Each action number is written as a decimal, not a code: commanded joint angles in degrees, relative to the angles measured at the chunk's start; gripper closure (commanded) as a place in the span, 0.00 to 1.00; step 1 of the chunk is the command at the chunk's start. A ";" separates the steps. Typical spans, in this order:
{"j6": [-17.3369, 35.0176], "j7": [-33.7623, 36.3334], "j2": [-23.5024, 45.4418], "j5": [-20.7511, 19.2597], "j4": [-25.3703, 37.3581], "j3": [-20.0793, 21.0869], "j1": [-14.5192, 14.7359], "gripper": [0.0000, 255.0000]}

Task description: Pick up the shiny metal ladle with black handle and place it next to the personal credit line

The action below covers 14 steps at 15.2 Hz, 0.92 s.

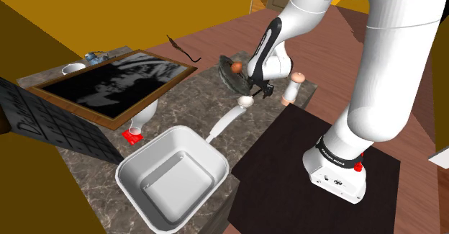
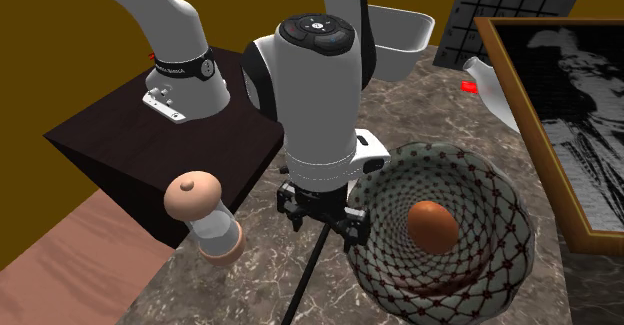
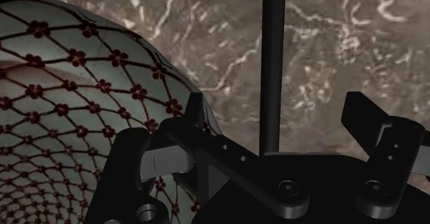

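The ladle's thin black handle [image 3: 272, 50] lies on the dark marble counter [image 3: 344, 43] and runs straight out from under my hand. From the second exterior view the handle [image 2: 308, 278] reaches toward the camera. My black gripper [image 2: 322, 221] hovers low over it, open. The handle passes between the fingers [image 3: 193, 112], and neither touches it. From the shoulder my gripper [image 1: 260, 90] sits beside a small pale cup [image 1: 246, 101], seemingly the ladle's bowl. I cannot pick out the personal credit line.
A netted bowl [image 2: 470, 273] holding a brown egg [image 2: 432, 223] stands close beside the gripper. A shaker [image 2: 205, 218] stands on the other side. A white pan [image 1: 173, 175], a red-capped bottle [image 1: 137, 128] and a framed picture [image 1: 108, 85] are farther along.
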 commanded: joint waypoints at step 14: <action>0.31 -0.49 0.29 0.22 0.06 0.64 -0.46 1.00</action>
